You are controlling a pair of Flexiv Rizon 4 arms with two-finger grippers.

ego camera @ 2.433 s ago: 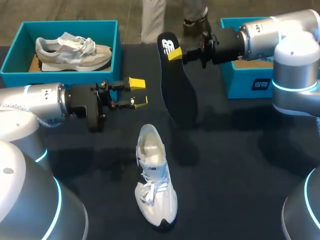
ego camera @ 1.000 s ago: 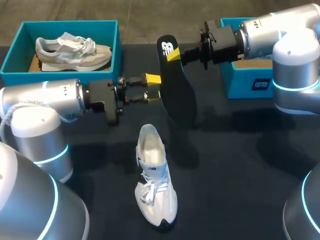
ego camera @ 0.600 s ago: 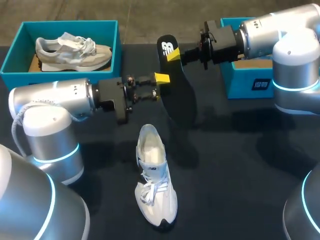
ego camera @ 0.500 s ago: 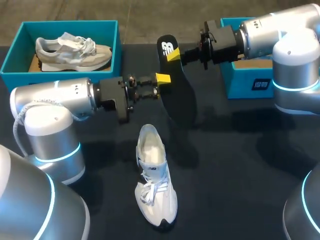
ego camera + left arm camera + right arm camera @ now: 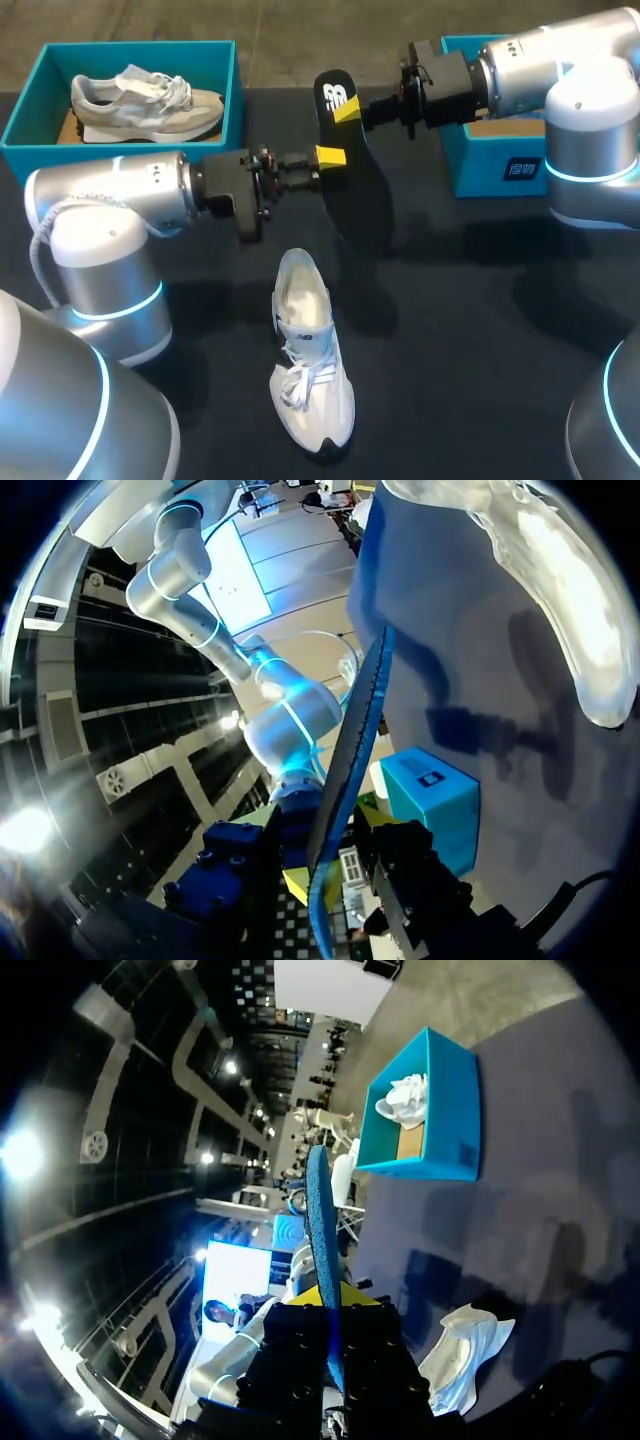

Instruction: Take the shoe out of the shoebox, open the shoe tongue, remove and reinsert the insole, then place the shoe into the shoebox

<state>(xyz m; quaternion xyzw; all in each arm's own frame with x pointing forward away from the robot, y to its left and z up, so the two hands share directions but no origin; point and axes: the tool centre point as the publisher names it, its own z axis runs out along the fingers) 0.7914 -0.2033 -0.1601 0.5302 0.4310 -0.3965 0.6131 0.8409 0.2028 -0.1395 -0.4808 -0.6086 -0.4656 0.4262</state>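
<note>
- Black insole (image 5: 355, 190): held in the air just beyond the shoe's (image 5: 308, 360) heel, logo end up, toe end hanging toward the table (image 5: 480, 350).
- Right gripper (image 5: 350, 108): pinches the insole's logo end between its yellow tips.
- Left gripper (image 5: 328, 157): at the insole's near edge, about a third of the way down from the logo end. The left wrist view shows that edge running through the gripper, but it is not yet clamped.
- Shoe: white, lying on the table with its toe toward the robot, its mouth open and its laces loose.
- Handling, by judgement: the insole looks thin, light and floppy. One pinch lets the free end swing, so a second hold lower on the edge would steady it for reinsertion. The shoe looks light with a soft upper; the heel collar is likely the firmest place to grasp.
- Markings: a white logo sits on the insole's upper end and a black label on the right box (image 5: 500, 165), beyond and right of the shoe. Neither is transcribed.
- Left box (image 5: 20, 120): beyond and left of the shoe, holding a second shoe (image 5: 145, 100).
</note>
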